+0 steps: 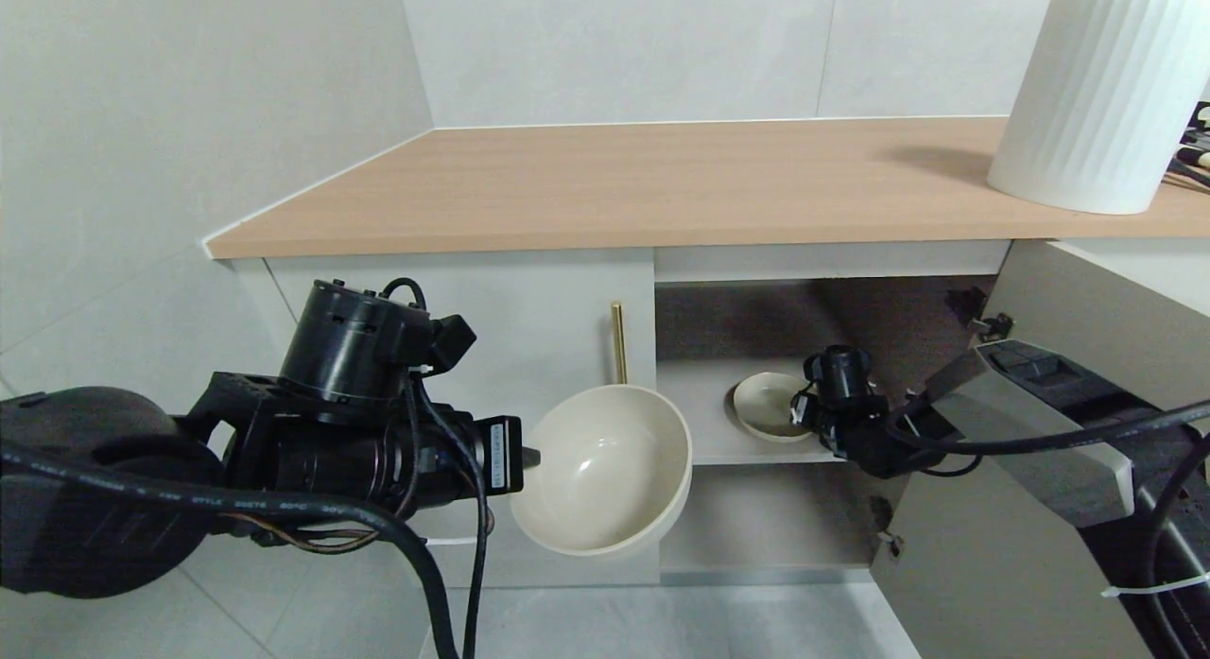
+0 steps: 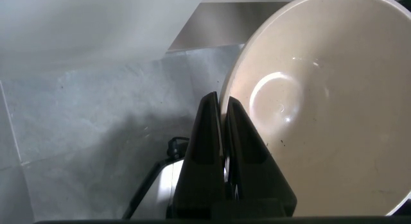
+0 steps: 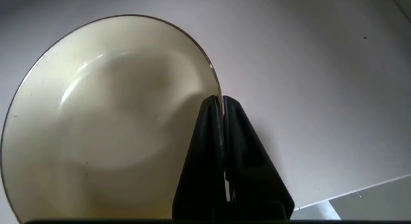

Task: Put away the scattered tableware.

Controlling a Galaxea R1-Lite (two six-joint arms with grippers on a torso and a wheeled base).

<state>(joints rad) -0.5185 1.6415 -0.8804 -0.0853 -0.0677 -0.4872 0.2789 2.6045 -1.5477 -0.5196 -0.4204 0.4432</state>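
My left gripper (image 1: 529,458) is shut on the rim of a large cream bowl (image 1: 605,470), held tilted in the air in front of the closed left cabinet door. The left wrist view shows the fingers (image 2: 221,121) pinching the bowl (image 2: 321,102) at its edge. Inside the open cabinet, my right gripper (image 1: 803,408) is shut on the rim of a small cream plate (image 1: 770,406), which sits low over the white shelf (image 1: 704,423). From the right wrist, the plate (image 3: 109,121) shows with the fingers (image 3: 221,112) clamped on its rim.
The cabinet's right door (image 1: 1040,290) stands open beside my right arm. A brass handle (image 1: 618,342) runs down the closed left door. On the wooden counter (image 1: 614,182) above stands a white ribbed container (image 1: 1097,96). Tiled floor lies below.
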